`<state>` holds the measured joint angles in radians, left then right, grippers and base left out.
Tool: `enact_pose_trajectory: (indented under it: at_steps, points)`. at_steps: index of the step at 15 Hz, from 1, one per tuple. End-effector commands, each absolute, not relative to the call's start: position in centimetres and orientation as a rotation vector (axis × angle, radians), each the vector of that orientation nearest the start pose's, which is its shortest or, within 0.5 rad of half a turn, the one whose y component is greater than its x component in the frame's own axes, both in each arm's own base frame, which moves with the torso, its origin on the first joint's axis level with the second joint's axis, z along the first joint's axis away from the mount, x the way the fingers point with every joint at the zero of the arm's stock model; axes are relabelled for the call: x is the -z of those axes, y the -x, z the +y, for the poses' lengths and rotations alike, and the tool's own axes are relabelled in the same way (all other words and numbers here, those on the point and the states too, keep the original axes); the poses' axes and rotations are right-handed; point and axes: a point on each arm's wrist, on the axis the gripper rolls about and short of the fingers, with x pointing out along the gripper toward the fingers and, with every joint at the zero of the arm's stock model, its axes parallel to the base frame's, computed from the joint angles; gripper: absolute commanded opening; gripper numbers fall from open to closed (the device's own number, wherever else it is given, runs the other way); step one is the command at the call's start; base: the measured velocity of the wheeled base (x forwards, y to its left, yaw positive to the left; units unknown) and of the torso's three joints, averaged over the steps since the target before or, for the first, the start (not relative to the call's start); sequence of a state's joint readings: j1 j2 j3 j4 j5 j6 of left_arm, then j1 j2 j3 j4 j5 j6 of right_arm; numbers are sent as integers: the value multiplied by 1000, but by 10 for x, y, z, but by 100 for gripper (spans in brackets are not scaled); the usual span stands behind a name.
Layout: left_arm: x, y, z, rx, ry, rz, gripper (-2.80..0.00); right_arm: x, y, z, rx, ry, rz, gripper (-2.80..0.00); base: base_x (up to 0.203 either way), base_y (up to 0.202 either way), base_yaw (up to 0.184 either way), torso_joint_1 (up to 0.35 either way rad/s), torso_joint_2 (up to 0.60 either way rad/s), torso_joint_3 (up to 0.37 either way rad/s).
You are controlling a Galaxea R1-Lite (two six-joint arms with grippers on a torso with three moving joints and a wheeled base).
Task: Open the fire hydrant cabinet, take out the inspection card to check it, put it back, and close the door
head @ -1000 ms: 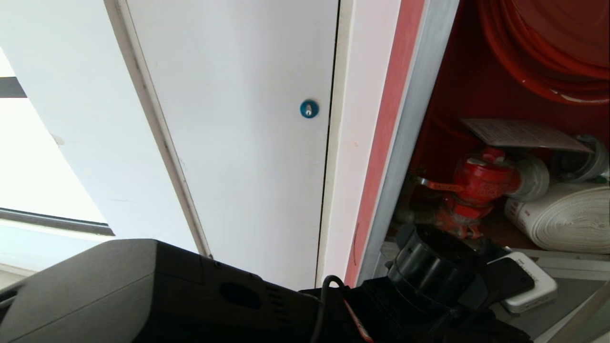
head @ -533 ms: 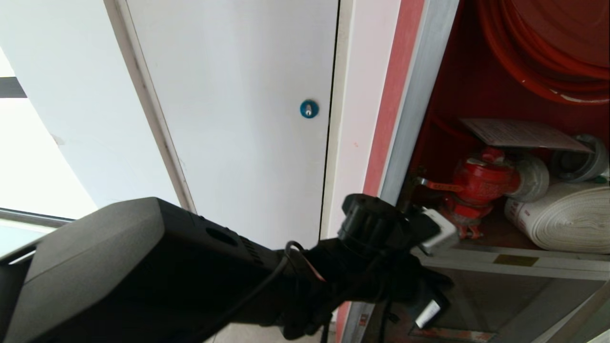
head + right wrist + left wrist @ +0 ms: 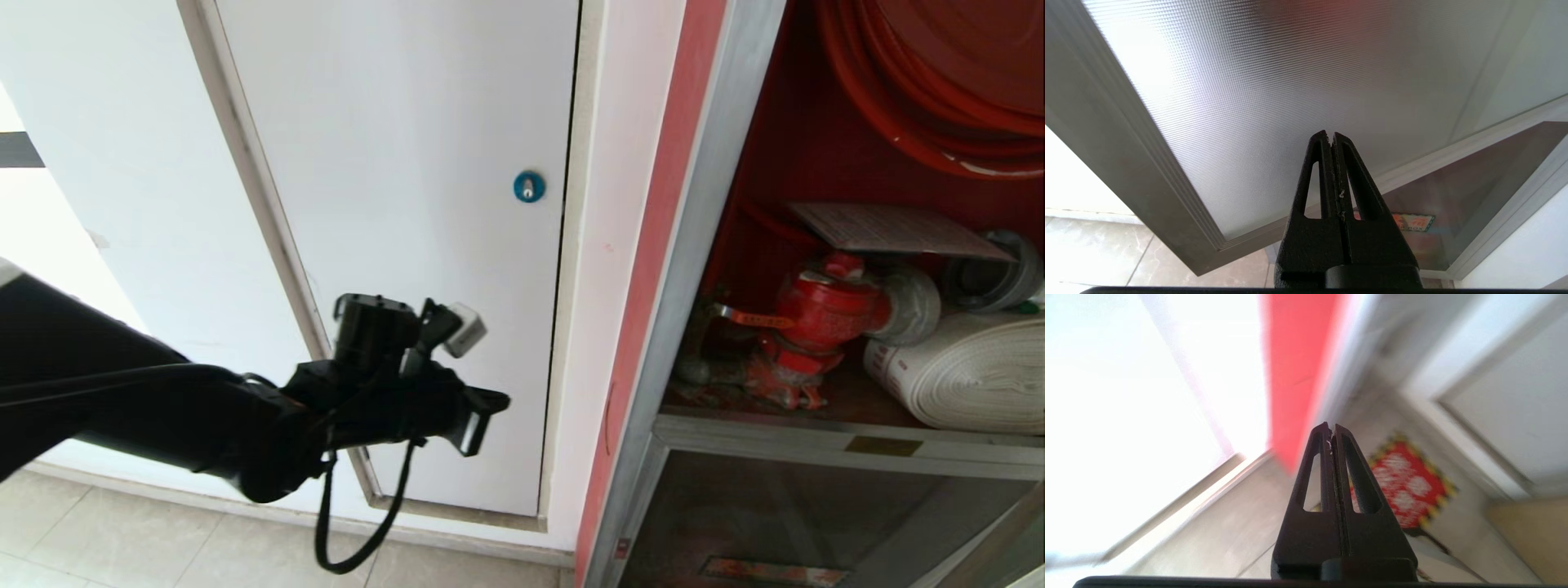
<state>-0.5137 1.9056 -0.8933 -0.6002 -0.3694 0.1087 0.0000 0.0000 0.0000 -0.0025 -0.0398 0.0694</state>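
Note:
The fire hydrant cabinet (image 3: 694, 245) stands open at the right, showing its red inside. The inspection card (image 3: 894, 229) lies flat on top of the red valve (image 3: 816, 314), below the red hose reel (image 3: 939, 73) and beside the white rolled hose (image 3: 971, 376). My left arm's wrist (image 3: 392, 384) hangs in front of the white panel, well left of the cabinet. The left gripper (image 3: 1331, 428) is shut with nothing in it and points down at the floor. My right gripper (image 3: 1330, 134) is shut and empty, close in front of the door (image 3: 1274, 81), which is swung open.
A plain white panel with a blue round lock (image 3: 529, 186) fills the wall left of the cabinet. Below the opening sits a lower dark glass panel (image 3: 816, 514) with a red label (image 3: 1414, 222). A red and yellow floor sign (image 3: 1408, 486) lies on the tiles.
My left arm has swung away from the cabinet's lower edge to the left and now hangs before the white panel. The card still lies on the valve.

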Motion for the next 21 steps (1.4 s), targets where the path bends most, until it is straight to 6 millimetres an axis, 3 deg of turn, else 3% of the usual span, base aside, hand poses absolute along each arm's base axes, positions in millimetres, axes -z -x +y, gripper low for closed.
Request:
enact_pose_trajectory:
  at_steps: [1, 3, 7, 10, 13, 15, 21]
  points:
    - [-153, -279, -124, 774, -115, 309, -280, -76, 23, -1, 40, -69, -3, -280, 0, 0, 0, 0, 0, 0]
    - [-167, -257, -86, 672, -120, 233, -280, -76, 23, -1, 40, -69, -3, -280, 0, 0, 0, 0, 0, 0]
    - [-206, -191, -23, 416, -140, 43, -280, -76, 23, -1, 40, -71, -3, -280, 0, 0, 0, 0, 0, 0]
    - [-218, -135, 11, 178, -170, -84, -280, -76, 23, -1, 40, -69, -3, -280, 0, 0, 0, 0, 0, 0]
    - [-221, -80, 11, 91, -185, -212, -280, -76, 23, -1, 40, -69, -3, -280, 0, 0, 0, 0, 0, 0]
    - [-215, -50, 4, 106, -176, -201, -280, -76, 23, -1, 40, -69, -3, -280, 0, 0, 0, 0, 0, 0]
    - [-186, 20, -10, 259, -98, -174, -280, -76, 23, -1, 40, -71, -3, -280, 0, 0, 0, 0, 0, 0]
